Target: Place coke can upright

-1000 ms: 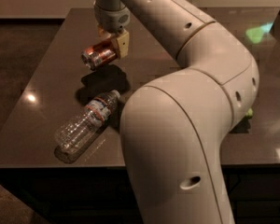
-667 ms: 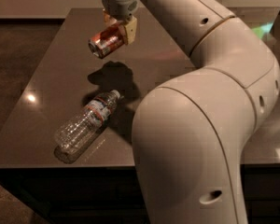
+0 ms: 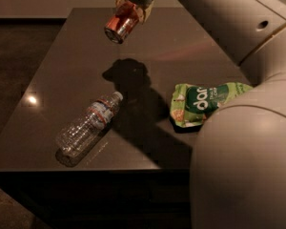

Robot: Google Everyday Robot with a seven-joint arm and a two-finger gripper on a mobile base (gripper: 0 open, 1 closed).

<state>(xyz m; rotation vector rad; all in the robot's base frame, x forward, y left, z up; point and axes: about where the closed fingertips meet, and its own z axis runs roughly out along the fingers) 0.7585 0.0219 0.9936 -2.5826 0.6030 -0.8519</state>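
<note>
Gripper at the top edge, above and beyond the water bottle, clamped around the coke can. The can hangs tilted in the air over the dark table, silver end facing down-left; no brand name is legible. The bottle lies on its side, its label band unreadable. Right of the bottle lies a green snack bag with white lettering, only partly legible.

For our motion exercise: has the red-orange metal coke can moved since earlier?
Yes. The coke can, in the gripper at top, rose away from the clear plastic bottle.
</note>
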